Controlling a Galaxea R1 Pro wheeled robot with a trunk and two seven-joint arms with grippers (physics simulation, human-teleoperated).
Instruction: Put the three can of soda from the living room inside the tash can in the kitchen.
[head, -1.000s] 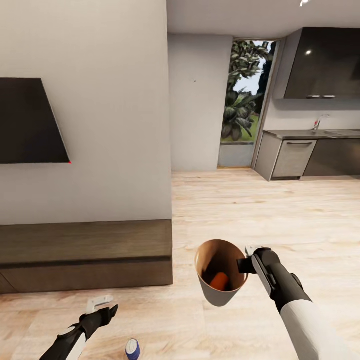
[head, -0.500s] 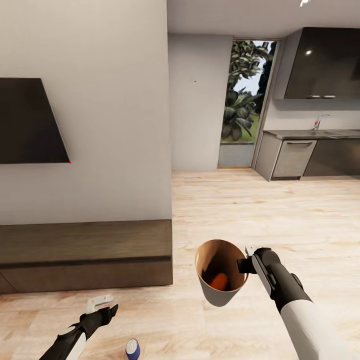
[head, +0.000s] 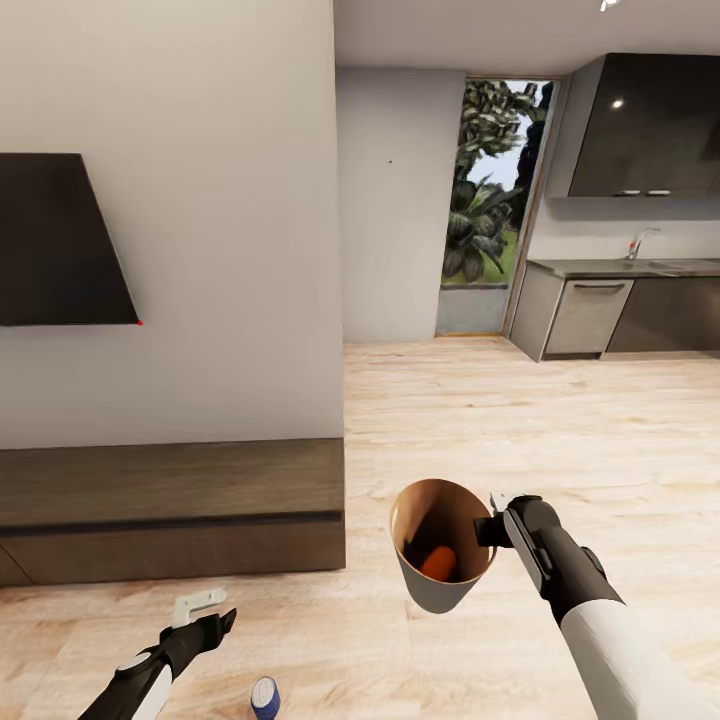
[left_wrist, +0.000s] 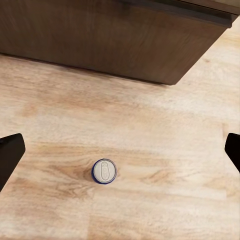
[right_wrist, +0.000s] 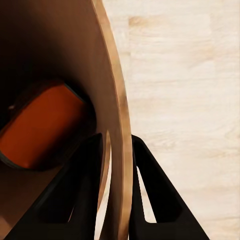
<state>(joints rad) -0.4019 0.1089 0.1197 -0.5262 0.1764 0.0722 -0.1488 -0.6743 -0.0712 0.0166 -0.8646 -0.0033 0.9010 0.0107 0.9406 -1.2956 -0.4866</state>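
My right gripper is shut on the rim of the brown trash can, holding it tilted above the floor. In the right wrist view its fingers straddle the trash can wall, one inside and one outside. An orange can of soda lies in the bottom, also seen as the orange can. A dark blue can of soda stands upright on the floor, just right of and nearer to me than my left gripper. From above, the blue can sits between the spread fingers of the open left gripper.
A long low dark-wood cabinet runs along the wall at left under a black television. Light wood floor stretches ahead to the kitchen's dark cabinets and a glass door.
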